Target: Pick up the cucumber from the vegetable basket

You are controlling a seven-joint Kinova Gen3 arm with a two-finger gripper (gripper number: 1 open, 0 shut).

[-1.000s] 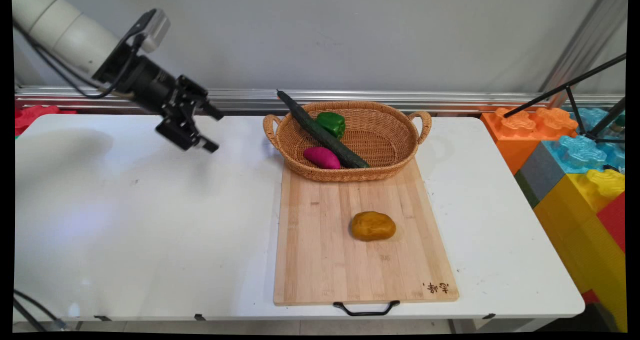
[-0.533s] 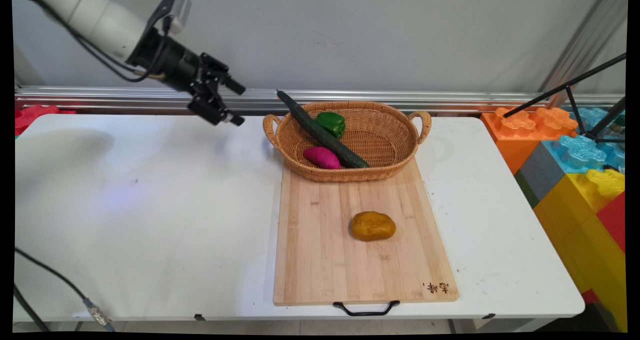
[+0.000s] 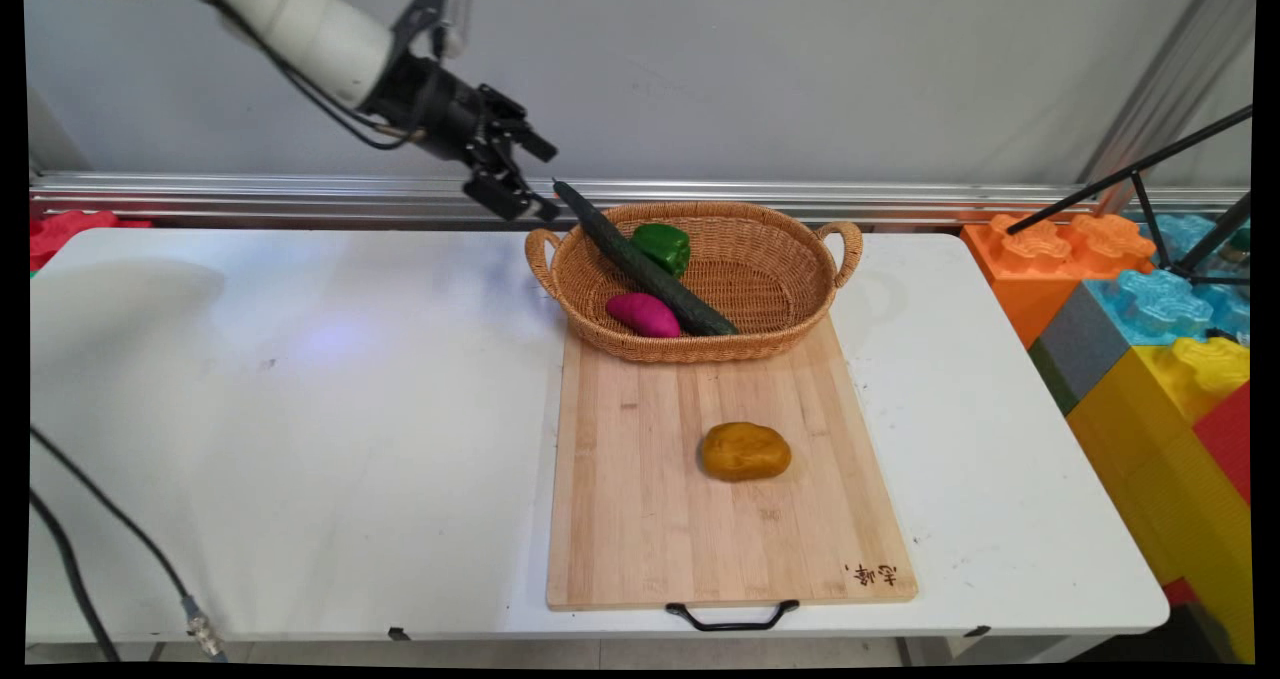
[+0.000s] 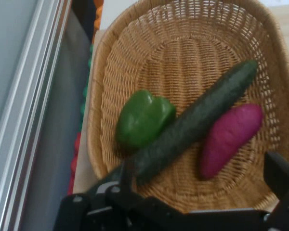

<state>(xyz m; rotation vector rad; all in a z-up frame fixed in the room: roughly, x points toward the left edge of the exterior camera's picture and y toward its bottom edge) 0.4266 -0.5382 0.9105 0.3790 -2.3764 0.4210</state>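
The gripper (image 3: 541,177) is raised beside the basket (image 3: 790,304), jaws spread wide, nothing held. Nearest it is the cucumber (image 4: 192,123), propped over the rim because of its length. Pepper (image 4: 142,117) and purple sweet potato (image 4: 229,137) lie alongside.

White counter (image 3: 300,439) carries a wooden cutting board (image 3: 640,519) right of centre, its black handle (image 3: 733,616) at the near edge. A wicker basket (image 3: 780,289) sits at the far side, overlapping the board's far end.
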